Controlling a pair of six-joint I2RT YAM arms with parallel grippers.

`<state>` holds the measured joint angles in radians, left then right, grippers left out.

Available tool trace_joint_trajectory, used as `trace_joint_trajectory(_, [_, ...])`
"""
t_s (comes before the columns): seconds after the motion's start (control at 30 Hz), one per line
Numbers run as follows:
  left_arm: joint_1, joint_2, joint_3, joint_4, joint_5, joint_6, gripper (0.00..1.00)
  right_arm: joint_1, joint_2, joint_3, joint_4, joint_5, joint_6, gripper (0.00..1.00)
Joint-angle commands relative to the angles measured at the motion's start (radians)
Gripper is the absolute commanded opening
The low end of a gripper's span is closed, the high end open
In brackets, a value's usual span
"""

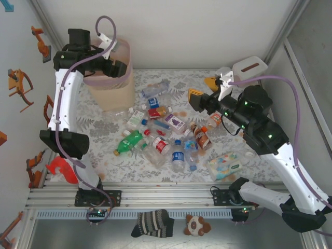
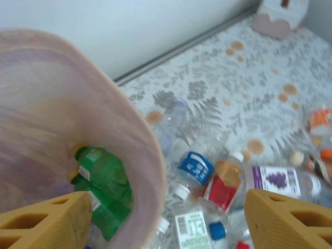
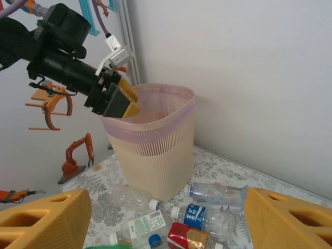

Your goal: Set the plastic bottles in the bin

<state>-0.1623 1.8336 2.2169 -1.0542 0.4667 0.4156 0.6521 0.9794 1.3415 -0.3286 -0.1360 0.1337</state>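
The left claw (image 1: 117, 66) hangs over the mouth of the bin (image 1: 111, 96), which stands at the far left of the surface (image 1: 171, 78) with its pink liner folded over the rim. Seen from the left wrist, its two yellow fingers (image 2: 46, 223) stand wide apart with nothing between them, and below, inside the bin (image 2: 140, 135), lie green bottles (image 2: 101, 179) with yellow caps. From the right wrist the left claw (image 3: 124, 101) shows just above the left side of the bin's (image 3: 155, 155) rim; whether it touches the liner I cannot tell. The right claw (image 1: 203, 89) is held above the surface at the far right of the heap, its fingers (image 3: 44, 218) also apart and empty, facing the bin. The other bottles (image 1: 179, 155) lie on their sides in a loose heap on the surface between the arms, to the right of the bin and nearer the bases. Among them a clear bottle (image 1: 154, 89) lies close to the bin's right side, a blue-labelled bottle (image 1: 153, 102) just nearer, a purple-labelled bottle (image 1: 175, 122) in the middle, a green bottle (image 1: 129, 141) at the heap's near left and a red-labelled bottle (image 1: 161, 146) beside it. A wipes pack (image 1: 225, 166) lies at the heap's near right, and a white tissue box (image 1: 250, 66) sits in the far right corner
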Motion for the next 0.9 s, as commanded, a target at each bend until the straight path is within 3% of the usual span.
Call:
trace_joint_trajectory(0.0, [-0.036, -0.11, -0.183, 0.058, 0.008, 0.27, 0.77, 0.004, -0.017, -0.009, 0.017, 0.022, -0.026, 0.76])
trace_joint_trajectory(0.13, [-0.109, -0.312, -0.559, 0.32, -0.074, 0.451, 0.84, 0.004, -0.013, -0.016, 0.008, 0.024, -0.033, 0.77])
trace_joint_trajectory(0.23, [-0.138, -0.408, -0.733, 0.44, -0.126, 0.514, 0.91, 0.003, -0.013, -0.024, 0.01, 0.029, -0.036, 0.76])
trace_joint_trajectory(0.5, [-0.135, -0.46, -0.936, 0.478, -0.216, 0.578, 0.9, 0.003, -0.007, -0.036, -0.009, 0.044, -0.055, 0.76])
trace_joint_trajectory(0.87, [-0.102, -0.326, -1.037, 0.515, -0.34, 0.604, 0.84, 0.003, -0.017, -0.061, -0.039, 0.068, -0.067, 0.77])
